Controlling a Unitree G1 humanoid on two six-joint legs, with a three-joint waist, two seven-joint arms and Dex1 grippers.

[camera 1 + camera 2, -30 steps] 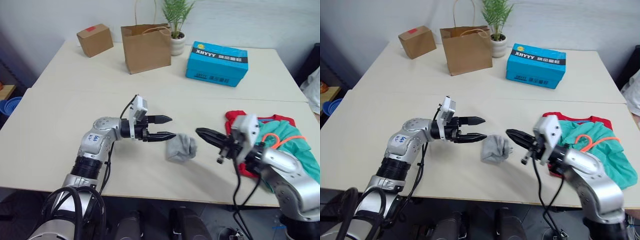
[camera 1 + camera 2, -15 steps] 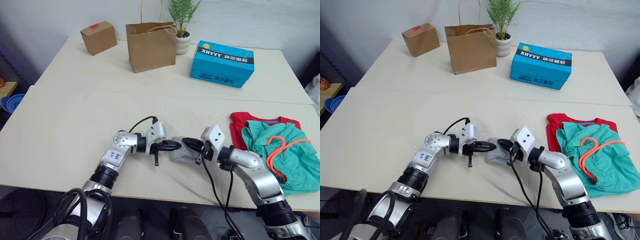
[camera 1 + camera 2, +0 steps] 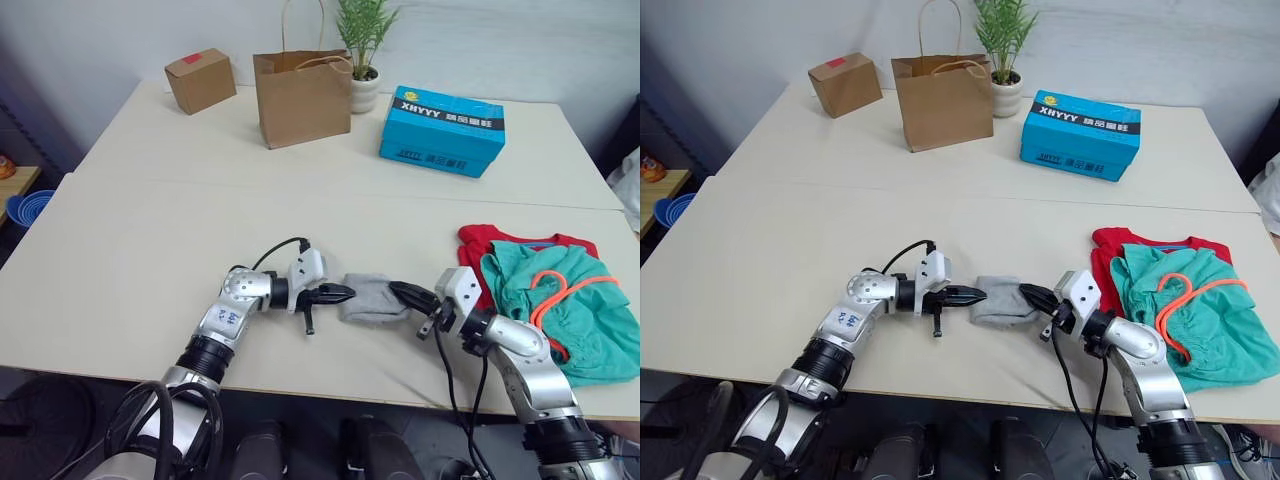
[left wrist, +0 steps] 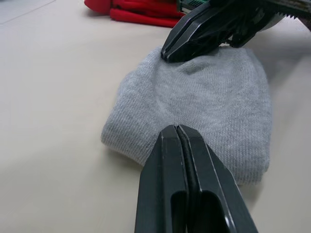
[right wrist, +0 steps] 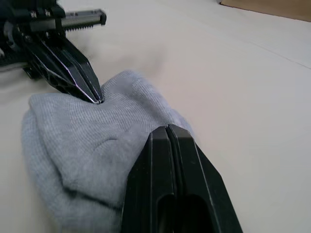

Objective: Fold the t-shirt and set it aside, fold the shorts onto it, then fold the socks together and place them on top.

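The light grey socks [image 3: 372, 300] lie as one flat bundle on the table near its front edge. My left gripper [image 3: 345, 293] is shut, its tips touching the bundle's left edge; no cloth shows between the fingers in the left wrist view. My right gripper [image 3: 399, 290] is shut too, its tips resting on the bundle's right edge. The left wrist view has the socks [image 4: 209, 102] with the right gripper [image 4: 167, 54] beyond them. To the right lies the red t-shirt [image 3: 480, 238] with the teal-green shorts [image 3: 580, 320] and their orange drawstring on top of it.
At the back of the table stand a small cardboard box [image 3: 200, 80], a brown paper bag [image 3: 302, 95], a potted plant [image 3: 362, 85] and a blue carton [image 3: 440, 128]. The table's front edge [image 3: 300, 385] runs just below both forearms.
My left gripper went from open to shut. Both arms came down to the table and closed in on the socks from either side. The right gripper then drew back to the bundle's right edge.
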